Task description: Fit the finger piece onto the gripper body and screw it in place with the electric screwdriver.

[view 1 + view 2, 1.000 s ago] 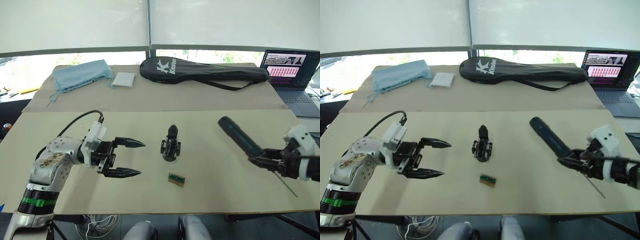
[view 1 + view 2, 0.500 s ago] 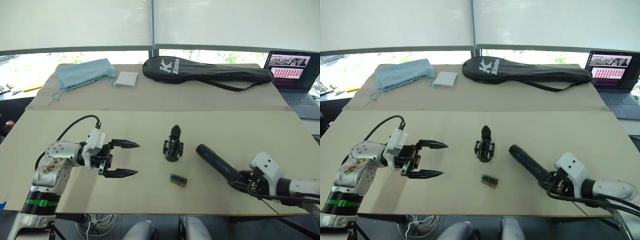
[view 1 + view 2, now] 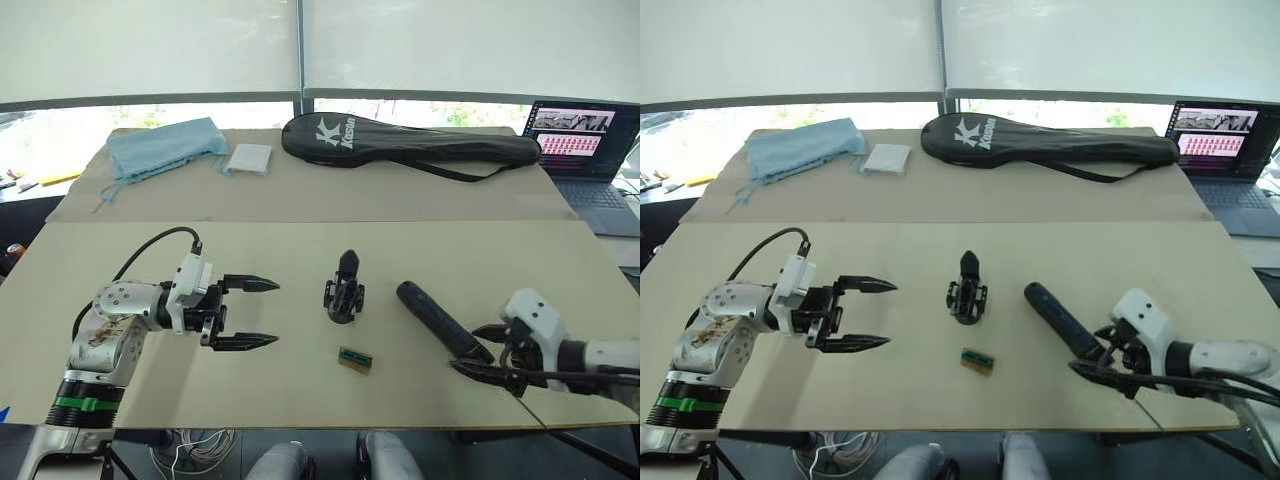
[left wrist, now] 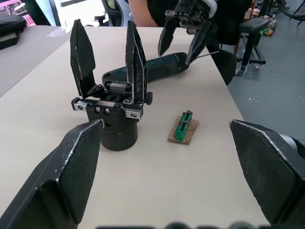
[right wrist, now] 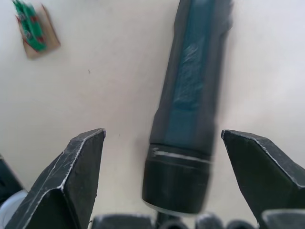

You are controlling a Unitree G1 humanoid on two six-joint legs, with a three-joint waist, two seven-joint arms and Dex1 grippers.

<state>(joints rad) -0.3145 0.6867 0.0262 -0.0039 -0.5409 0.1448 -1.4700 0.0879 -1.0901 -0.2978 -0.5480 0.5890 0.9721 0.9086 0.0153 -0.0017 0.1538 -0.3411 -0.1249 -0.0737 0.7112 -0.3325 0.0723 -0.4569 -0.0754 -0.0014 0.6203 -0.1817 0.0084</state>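
My right gripper (image 5: 162,191) has its fingers spread wide either side of the electric screwdriver (image 5: 188,119), touching nothing; the tool lies flat on the table (image 3: 300,250) between them, bit end toward my wrist. My left gripper (image 3: 245,312) is spread just as wide and empty, hovering a little way left of the gripper body (image 3: 343,290).

The gripper body stands upright in the middle of the table, two pointed black fingers rising from it. I cannot pick out a separate finger piece. The screwdriver lies just right of the gripper body, slanting away from it; a small green block (image 3: 353,359) on a brown scrap sits just in front of the gripper body.

To take the screwdriver well, I judge I should close squarely across its thick barrel, near the collar, keeping the thin bit clear of my fingertips and the barrel from rolling.
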